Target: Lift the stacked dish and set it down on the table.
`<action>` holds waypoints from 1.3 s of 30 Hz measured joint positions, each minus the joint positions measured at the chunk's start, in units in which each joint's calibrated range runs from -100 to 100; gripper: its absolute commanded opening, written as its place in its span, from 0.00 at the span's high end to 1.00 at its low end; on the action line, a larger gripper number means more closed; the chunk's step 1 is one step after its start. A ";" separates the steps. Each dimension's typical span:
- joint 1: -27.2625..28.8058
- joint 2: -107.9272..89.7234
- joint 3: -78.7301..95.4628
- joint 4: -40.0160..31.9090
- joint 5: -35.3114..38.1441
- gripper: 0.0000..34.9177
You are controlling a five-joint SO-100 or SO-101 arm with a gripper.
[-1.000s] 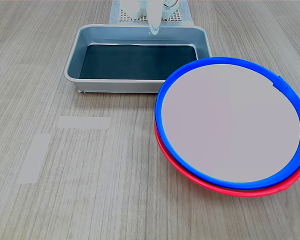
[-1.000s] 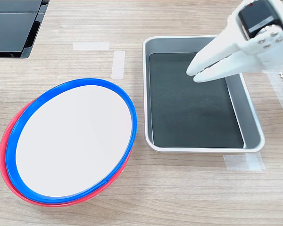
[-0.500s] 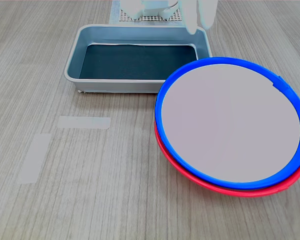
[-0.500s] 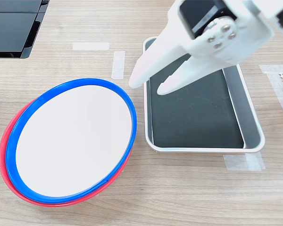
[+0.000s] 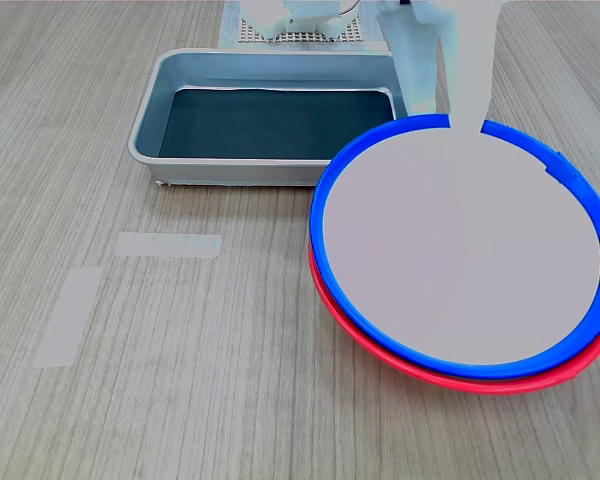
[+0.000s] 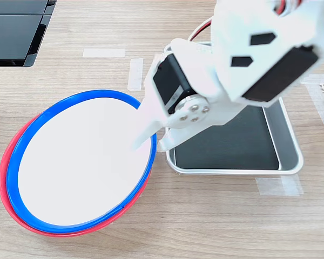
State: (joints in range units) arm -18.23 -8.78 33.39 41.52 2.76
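Gripper [image 6: 150,144] moved over one stacked dish [image 6: 83,164]

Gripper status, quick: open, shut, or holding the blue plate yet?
Gripper: open, holding nothing; one finger over the blue plate, the other outside its rim on the tray side.

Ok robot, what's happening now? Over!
Gripper open, straddling blue plate's rim. Plate not lifted, sits on red plate. Grey tray beside, nothing blocking.
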 measured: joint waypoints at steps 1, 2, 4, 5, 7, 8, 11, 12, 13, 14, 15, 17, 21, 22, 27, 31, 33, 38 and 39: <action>0.00 1.45 -0.64 -0.49 0.00 0.71; 0.00 2.39 -1.36 -0.65 0.00 0.82; 0.00 3.24 -2.36 -0.65 0.00 0.99; 0.00 3.67 -3.18 -0.65 -0.05 0.99; -0.09 4.18 -4.08 -0.65 -0.20 0.99; -0.18 4.26 -4.45 -0.65 -0.15 0.99; 1.15 4.26 -4.99 -0.65 0.05 1.00; 1.33 4.26 -5.17 -0.65 0.10 1.00; 1.42 4.26 -5.17 -0.65 0.10 1.00; 1.68 4.26 -5.17 -0.65 0.10 1.00; 2.21 4.26 -5.17 -0.65 0.05 1.00; 2.30 4.26 -5.17 -0.65 -0.05 1.00; 3.01 1.19 -5.17 -0.65 -0.98 1.00; 3.45 -0.17 -5.17 -0.65 -0.73 1.00; 5.58 -4.77 -5.17 -0.57 -1.03 1.00; 8.14 -7.25 -5.17 0.00 -0.44 1.00; 10.62 -8.10 -5.17 0.49 0.05 1.00; 16.28 -8.18 -5.17 1.79 2.88 1.00; 18.14 -8.18 -5.17 1.96 3.22 1.00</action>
State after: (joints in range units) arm -0.09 -16.97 28.22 43.47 5.98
